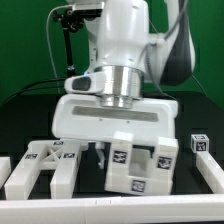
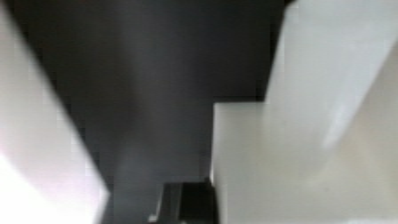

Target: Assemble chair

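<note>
**Gripper (image 1: 101, 152) clenched low among the loose chair parts (image 1: 128, 180)**

The gripper is closed tight, its two dark fingers drawn together under the wide white hand. It points down at a slant and hangs low over the black table (image 1: 22, 128). A part sits between the fingers, though the hand hides most of that place. In the wrist view one dark finger (image 2: 187, 205) shows at the edge of the picture. Beyond it there is a dark gap with blurred white surfaces on both sides; which parts these are is not clear.

Held in the gripper, and reaching toward the exterior view's right, is the biggest part, a blocky piece (image 1: 145, 165) with several black-and-white tags on its faces, a little tilted. Toward the exterior view's left lies a tagged panel (image 1: 48, 155), and in front of it are long bars (image 1: 20, 175). Near the exterior view's right edge a small cube (image 1: 198, 143) sits apart from the others. Below it a white bar (image 1: 212, 175) is cut by the frame. The white arm (image 1: 125, 40) rises above all this.
</note>
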Controlling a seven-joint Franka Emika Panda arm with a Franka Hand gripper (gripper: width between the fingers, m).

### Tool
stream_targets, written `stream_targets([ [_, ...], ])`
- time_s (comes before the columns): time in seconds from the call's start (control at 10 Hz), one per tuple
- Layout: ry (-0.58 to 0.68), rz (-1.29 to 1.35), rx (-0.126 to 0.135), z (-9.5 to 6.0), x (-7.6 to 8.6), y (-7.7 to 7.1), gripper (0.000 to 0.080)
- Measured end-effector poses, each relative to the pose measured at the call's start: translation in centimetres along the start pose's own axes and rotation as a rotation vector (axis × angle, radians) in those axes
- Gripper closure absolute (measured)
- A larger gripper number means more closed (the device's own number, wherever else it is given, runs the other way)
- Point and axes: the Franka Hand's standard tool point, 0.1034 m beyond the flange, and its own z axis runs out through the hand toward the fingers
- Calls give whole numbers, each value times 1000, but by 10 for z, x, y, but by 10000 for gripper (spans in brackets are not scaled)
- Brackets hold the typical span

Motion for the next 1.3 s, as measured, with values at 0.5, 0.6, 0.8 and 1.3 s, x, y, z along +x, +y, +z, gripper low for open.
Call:
stream_targets([
  [0.5,-440,64,121,-15,-11,-17,765],
  [0.6,-573,87,152,-27,-15,-20,765],
  [0.8,-790,61,196,-65,-6,-5,765],
  [1.3,-1090,32,197,-64,-15,2,765],
])
